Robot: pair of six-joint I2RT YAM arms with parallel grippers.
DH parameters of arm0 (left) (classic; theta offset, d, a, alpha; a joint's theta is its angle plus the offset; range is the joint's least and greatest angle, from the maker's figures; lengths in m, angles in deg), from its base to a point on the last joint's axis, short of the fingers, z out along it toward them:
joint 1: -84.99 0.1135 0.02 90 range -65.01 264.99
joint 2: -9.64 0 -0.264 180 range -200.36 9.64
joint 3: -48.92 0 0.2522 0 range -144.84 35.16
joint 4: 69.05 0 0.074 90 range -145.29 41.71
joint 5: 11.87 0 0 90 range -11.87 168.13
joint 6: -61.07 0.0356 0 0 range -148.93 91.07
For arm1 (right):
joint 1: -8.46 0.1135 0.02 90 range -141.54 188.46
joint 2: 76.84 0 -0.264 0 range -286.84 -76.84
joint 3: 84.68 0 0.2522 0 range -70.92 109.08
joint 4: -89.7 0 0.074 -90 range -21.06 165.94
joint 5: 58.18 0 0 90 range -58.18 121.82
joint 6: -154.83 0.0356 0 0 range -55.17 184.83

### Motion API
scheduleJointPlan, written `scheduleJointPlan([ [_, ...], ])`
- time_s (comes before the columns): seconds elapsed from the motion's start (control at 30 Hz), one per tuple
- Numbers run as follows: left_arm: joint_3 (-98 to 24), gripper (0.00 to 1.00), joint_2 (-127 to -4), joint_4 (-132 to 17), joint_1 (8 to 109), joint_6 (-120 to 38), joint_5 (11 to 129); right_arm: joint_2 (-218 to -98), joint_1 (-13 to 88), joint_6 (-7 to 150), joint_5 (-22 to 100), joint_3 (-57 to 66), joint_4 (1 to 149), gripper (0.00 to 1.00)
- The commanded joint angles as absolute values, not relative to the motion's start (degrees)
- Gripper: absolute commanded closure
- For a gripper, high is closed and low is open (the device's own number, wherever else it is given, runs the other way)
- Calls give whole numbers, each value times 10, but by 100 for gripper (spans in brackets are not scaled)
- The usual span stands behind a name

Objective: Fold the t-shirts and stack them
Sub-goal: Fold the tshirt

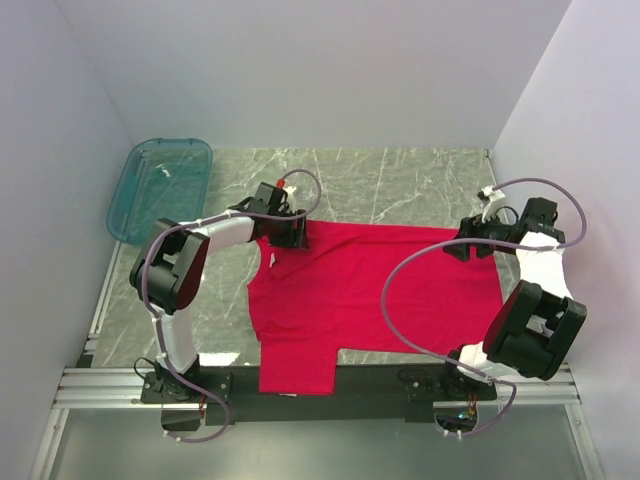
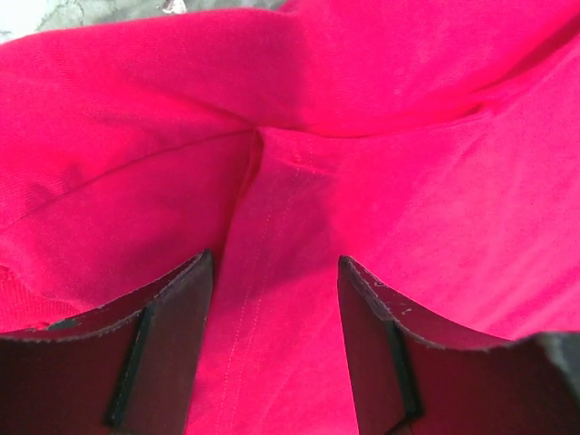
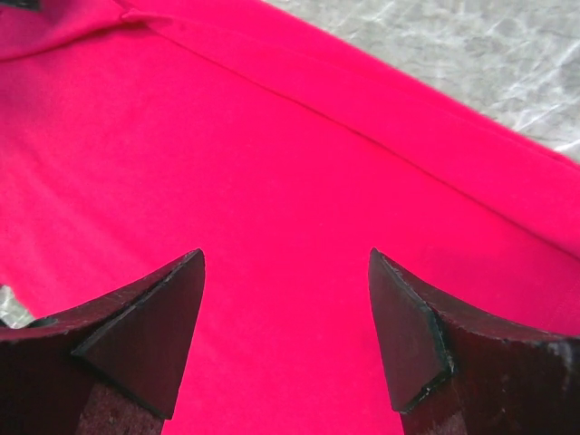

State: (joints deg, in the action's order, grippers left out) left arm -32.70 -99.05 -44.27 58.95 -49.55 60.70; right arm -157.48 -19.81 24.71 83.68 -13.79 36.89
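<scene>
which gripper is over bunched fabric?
The left gripper: the t-shirt beneath it is creased and folded over at a seam. The right gripper is above smooth, flat cloth near a straight edge.

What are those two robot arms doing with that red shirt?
They are working on a crimson-red cotton t-shirt spread over the grey marble table. The left gripper is at the shirt's far left corner, where the cloth is bunched. The right gripper is at the far right corner. Both have their jaws open over the fabric. The shirt is only partly folded so far. A see-through teal plastic tub sits at the far left.
</scene>
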Motion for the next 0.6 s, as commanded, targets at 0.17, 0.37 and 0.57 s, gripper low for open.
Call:
scheduleJointPlan([
  [0.17,-366,47,-1006,-403,570,-463,664,-1541,-197,252,868,-165,359,21],
  [0.37,-359,78,-1000,-396,559,-462,651,-1534,-199,255,875,-165,360,21],
  [0.57,-337,99,-945,-404,550,-465,648,-1529,-201,253,881,-166,353,21],
])
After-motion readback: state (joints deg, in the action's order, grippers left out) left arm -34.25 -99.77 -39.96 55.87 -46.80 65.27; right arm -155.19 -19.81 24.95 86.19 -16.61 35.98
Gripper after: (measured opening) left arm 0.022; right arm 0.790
